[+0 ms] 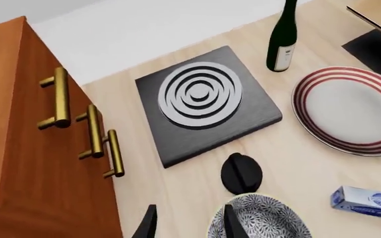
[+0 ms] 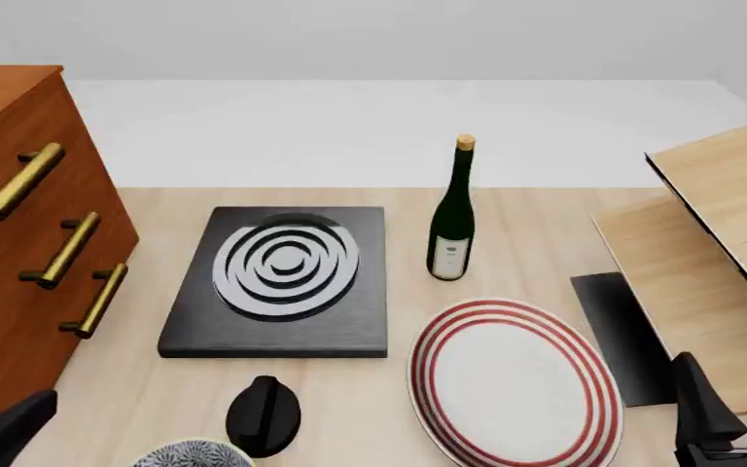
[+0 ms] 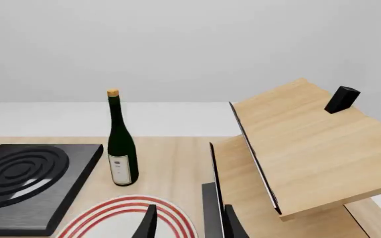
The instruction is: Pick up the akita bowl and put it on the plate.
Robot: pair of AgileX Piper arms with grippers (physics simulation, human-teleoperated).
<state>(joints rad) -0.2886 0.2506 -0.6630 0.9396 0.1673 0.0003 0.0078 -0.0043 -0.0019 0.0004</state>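
Note:
The akita bowl (image 1: 267, 219), blue-and-white patterned inside, sits on the table at the near edge; only its top rim shows in the front view (image 2: 192, 454). My left gripper (image 1: 189, 225) is open well above the table, to the left of the bowl, nothing held. The white plate (image 2: 514, 379) with red rings lies right of the bowl, also seen in the left wrist view (image 1: 352, 111) and under the right gripper (image 3: 127, 218). My right gripper (image 2: 734, 391) hangs open and empty by the plate's right side (image 3: 189, 225).
A black slab (image 2: 283, 277) with grey-white rings and a black knob (image 2: 264, 413) lie behind the bowl. A wine bottle (image 2: 451, 214) stands behind the plate. A wooden cabinet (image 2: 23, 243) fills the left, a wooden rack (image 2: 724, 214) the right. A blue box (image 1: 369, 201) lies near the bowl.

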